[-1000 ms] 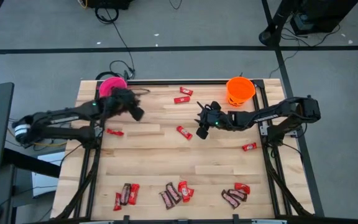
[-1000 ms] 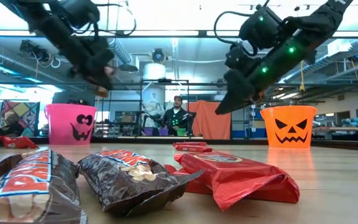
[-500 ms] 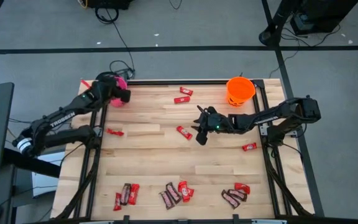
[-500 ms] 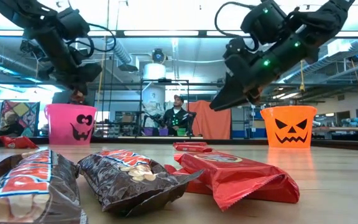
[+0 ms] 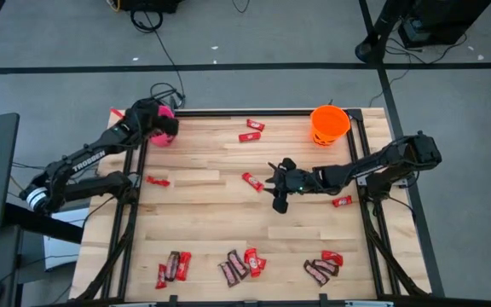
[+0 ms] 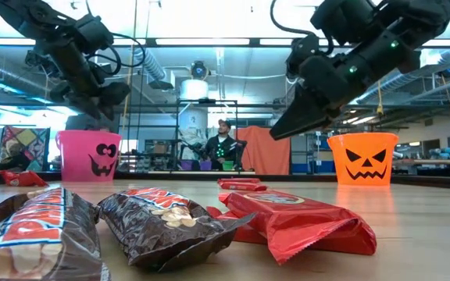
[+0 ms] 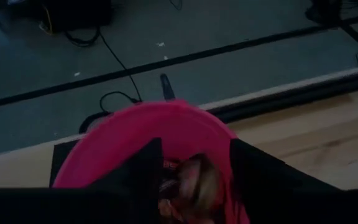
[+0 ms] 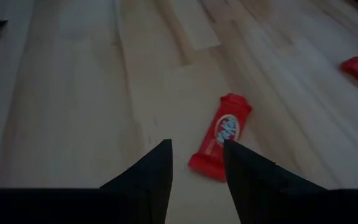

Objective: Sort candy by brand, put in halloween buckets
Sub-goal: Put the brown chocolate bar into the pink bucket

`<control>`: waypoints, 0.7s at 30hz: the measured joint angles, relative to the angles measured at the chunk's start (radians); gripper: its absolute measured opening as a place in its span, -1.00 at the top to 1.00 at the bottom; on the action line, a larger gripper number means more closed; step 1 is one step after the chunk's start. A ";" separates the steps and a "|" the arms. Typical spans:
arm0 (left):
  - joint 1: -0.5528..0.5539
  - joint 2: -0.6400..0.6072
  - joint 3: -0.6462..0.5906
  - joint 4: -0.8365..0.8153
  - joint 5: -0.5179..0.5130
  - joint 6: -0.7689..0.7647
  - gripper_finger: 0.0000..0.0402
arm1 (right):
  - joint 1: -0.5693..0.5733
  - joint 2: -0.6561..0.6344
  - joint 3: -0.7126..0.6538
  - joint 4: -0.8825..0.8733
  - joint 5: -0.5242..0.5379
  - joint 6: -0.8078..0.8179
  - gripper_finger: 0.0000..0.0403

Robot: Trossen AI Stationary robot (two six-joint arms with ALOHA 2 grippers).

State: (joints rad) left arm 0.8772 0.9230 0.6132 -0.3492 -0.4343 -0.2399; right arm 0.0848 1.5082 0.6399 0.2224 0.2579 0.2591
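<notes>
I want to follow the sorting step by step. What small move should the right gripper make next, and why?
Probably lower the right gripper onto the red candy bar and close. Its fingers stand open and empty above the table, the bar lies flat just ahead of them, apart from other candy. The left gripper is over the pink bucket, so this bar falls to the right arm.

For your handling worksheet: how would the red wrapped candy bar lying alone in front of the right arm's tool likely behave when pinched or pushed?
The red candy bar lies flat on the wooden table, so it probably slides rather than rolls. Its glossy wrapper looks slippery, and the crimped ends would likely crumple. Being small, it is probably light for the right tool.
</notes>
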 joint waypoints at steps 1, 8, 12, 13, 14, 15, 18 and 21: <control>0.000 0.000 0.000 0.003 0.000 -0.003 -0.01 | 0.006 0.000 0.000 0.000 0.000 -0.003 0.24; -0.009 0.000 0.000 -0.018 0.033 0.000 -0.09 | 0.011 0.000 0.000 0.000 0.035 -0.093 0.24; -0.060 -0.001 0.000 0.026 0.211 0.079 -0.09 | -0.008 0.000 0.000 0.032 0.081 -0.191 0.24; -0.075 -0.001 0.000 0.051 0.234 0.086 -0.09 | -0.017 0.000 0.000 0.048 0.081 -0.209 0.24; -0.090 -0.001 0.000 0.080 0.245 0.093 -0.09 | -0.027 0.000 0.000 0.064 0.080 -0.214 0.24; -0.105 -0.001 0.000 0.109 0.246 0.100 -0.09 | -0.036 0.000 0.000 0.079 0.069 -0.213 0.24; -0.141 -0.001 0.000 0.192 0.246 0.104 -0.09 | -0.055 -0.001 0.001 0.106 0.032 -0.181 0.24; -0.190 -0.003 0.000 0.254 0.246 0.125 -0.09 | -0.057 -0.001 0.001 0.095 0.004 -0.166 0.24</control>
State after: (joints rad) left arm 0.6876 0.9203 0.6132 -0.0951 -0.1884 -0.1149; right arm 0.0277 1.5074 0.6407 0.3175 0.2622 0.0933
